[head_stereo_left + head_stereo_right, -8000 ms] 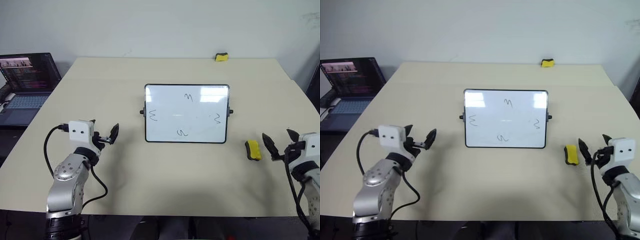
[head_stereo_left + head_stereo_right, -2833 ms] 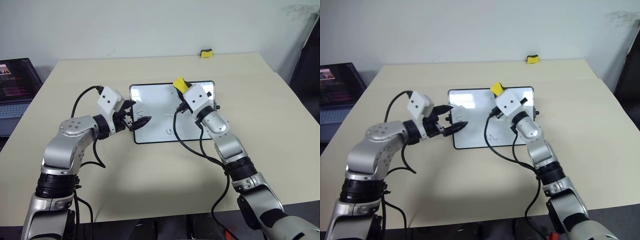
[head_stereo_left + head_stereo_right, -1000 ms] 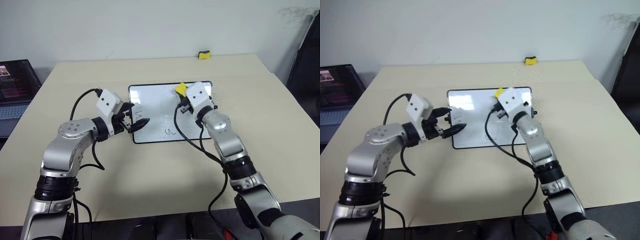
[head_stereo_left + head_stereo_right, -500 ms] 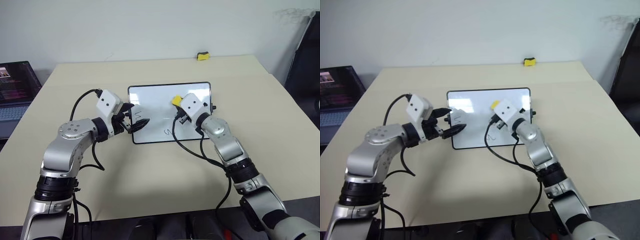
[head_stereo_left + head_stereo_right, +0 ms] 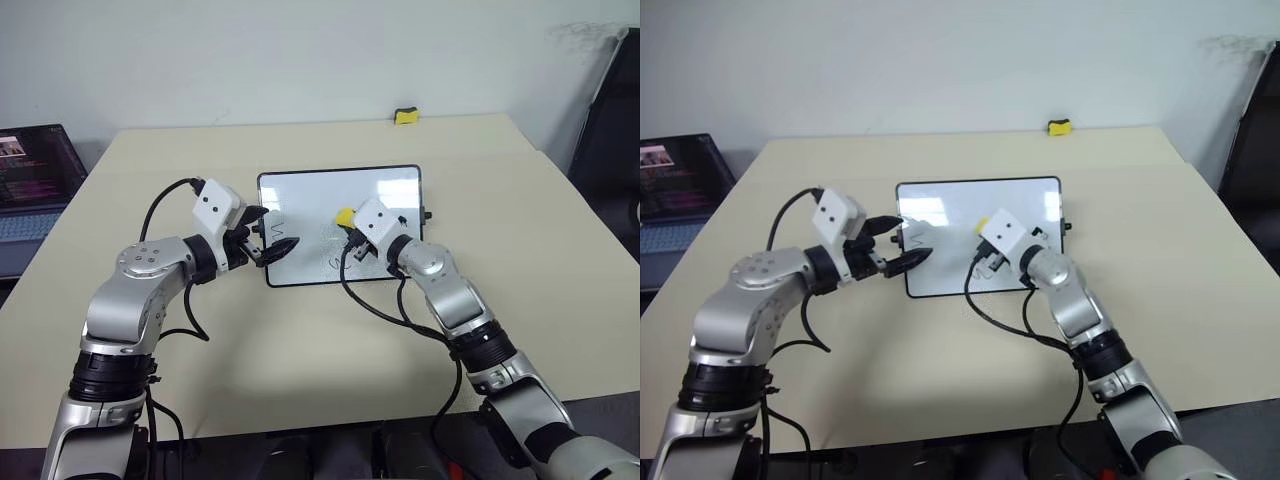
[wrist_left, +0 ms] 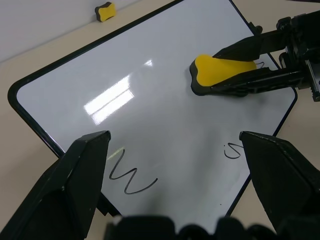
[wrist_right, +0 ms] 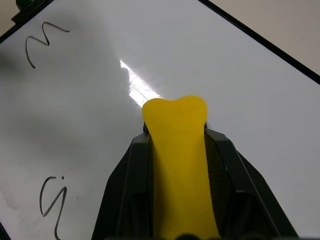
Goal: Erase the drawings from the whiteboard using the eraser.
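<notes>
A beige table (image 5: 300, 340) bears the whiteboard (image 5: 300, 192) (and a far yellow block (image 5: 405, 116)).

yellow eraser (image 7: 179, 165); white whiteboard (image 6: 165, 125)

light: bright, even | glare: streak on whiteboard (image 6: 112, 100) | shadows: soft | focus: sharp

No readable text, labels or brands are showing — the whiteboard (image 5: 340, 226) is carrying only marker squiggles (image 6: 132, 176), and the laptop screen (image 5: 32, 165) is displaying illegible lines.
</notes>
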`<state>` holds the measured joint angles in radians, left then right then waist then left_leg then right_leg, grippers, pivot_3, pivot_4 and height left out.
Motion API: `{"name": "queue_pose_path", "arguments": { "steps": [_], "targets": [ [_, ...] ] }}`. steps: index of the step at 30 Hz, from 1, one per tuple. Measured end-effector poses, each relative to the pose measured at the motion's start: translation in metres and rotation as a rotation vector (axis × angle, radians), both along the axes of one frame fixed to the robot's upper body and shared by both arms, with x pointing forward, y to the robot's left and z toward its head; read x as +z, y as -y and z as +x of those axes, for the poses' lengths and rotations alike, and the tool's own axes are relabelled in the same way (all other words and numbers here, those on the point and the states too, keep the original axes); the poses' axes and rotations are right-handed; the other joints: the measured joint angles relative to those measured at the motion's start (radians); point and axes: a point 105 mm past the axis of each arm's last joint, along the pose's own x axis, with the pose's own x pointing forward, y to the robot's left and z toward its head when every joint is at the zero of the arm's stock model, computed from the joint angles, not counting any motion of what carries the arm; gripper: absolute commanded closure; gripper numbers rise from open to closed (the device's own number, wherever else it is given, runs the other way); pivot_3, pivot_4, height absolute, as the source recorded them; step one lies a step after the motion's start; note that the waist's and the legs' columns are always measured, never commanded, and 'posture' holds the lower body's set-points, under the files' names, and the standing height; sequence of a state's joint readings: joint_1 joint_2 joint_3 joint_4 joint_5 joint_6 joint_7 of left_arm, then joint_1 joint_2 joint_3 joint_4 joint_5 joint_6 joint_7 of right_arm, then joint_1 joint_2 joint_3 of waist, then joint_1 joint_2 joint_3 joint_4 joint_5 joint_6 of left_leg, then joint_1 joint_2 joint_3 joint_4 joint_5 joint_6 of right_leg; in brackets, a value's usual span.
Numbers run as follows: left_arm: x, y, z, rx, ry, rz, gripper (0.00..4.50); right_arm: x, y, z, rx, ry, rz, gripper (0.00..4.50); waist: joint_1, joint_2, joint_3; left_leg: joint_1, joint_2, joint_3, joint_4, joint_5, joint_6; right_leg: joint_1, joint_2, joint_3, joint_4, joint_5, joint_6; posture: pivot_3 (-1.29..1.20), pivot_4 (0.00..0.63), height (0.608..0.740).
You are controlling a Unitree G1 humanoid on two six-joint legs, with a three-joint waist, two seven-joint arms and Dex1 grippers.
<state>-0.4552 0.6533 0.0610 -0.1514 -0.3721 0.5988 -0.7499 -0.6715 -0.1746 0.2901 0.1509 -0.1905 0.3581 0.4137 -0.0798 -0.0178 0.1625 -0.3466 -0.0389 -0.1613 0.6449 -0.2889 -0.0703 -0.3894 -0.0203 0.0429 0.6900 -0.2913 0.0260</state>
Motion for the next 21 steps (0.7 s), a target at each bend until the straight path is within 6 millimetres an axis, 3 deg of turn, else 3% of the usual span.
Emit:
{"name": "queue_pose_path", "arguments": {
  "steps": [7,11,14,21],
  "targets": [
    [-0.003,-0.002,0.0,0.014,-0.005,-0.001,0.0,0.014,0.007,0.0,-0.013,-0.002,0.087,3.43,0.003,0.0,0.0,-0.004,0.001,-0.002,-0.003,0.0,0.0,-0.001,0.0,0.0,-0.008,0.0,0.0,0.0,0.15,0.74],
    [-0.001,-0.004,0.002,0.045,0.007,-0.024,0.0,0.033,0.013,-0.006,-0.012,0.01,0.172,3.43,0.007,0.0,0.0,-0.02,0.0,-0.001,-0.001,0.001,-0.003,-0.017,-0.001,0.0,-0.008,0.001,0.0,0.0,0.15,0.74],
    [-0.001,-0.006,0.002,0.062,0.009,-0.048,0.0,0.037,0.02,-0.011,-0.013,-0.016,0.227,3.43,0.01,0.0,0.0,-0.021,0.0,-0.001,-0.002,0.001,-0.003,-0.018,-0.002,0.0,-0.009,0.001,0.0,0.0,0.15,0.74],
    [0.003,-0.011,-0.001,0.096,0.049,-0.116,0.0,0.042,0.043,-0.043,0.025,-0.127,0.391,3.43,0.027,0.0,0.0,-0.021,0.0,-0.001,-0.002,0.0,-0.001,-0.018,-0.002,0.0,-0.009,0.001,0.001,0.0,0.15,0.74]
  ]
}}
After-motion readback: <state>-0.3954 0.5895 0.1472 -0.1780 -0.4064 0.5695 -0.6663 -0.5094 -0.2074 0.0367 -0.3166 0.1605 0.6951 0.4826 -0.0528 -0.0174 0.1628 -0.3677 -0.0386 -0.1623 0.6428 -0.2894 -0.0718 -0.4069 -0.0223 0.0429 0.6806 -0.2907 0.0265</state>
